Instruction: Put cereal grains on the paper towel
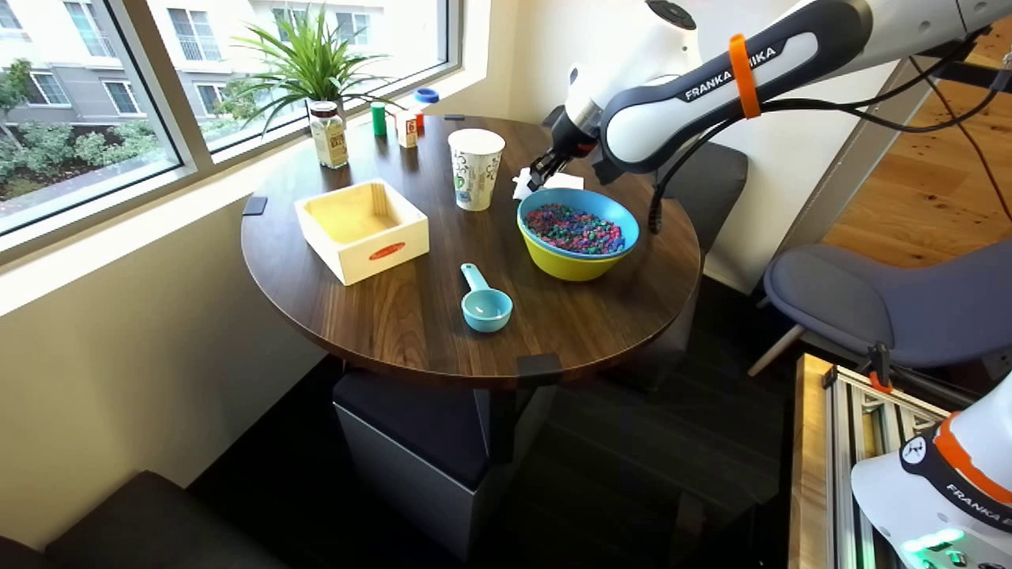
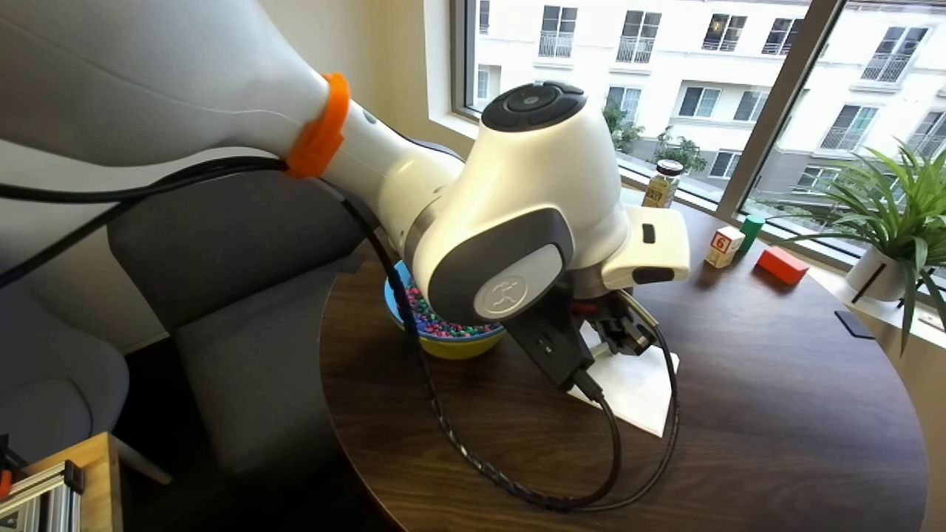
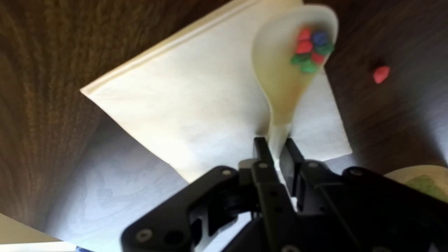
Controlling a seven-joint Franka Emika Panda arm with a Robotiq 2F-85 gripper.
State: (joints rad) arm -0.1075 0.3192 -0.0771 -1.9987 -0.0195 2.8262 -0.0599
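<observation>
Over the folded white paper towel, my black gripper pinches a pale plastic spoon by the handle, likely the surest hold: the tiny red, green and blue cereal grains in it look light and apt to roll. The spoon's long axis points away from me.

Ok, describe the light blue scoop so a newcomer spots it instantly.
In an exterior view, find the round table. Between the pale open box and the stacked bowls, closer to the camera, lies the light blue scoop. Unlike either neighbour, it has a straight handle.
</observation>
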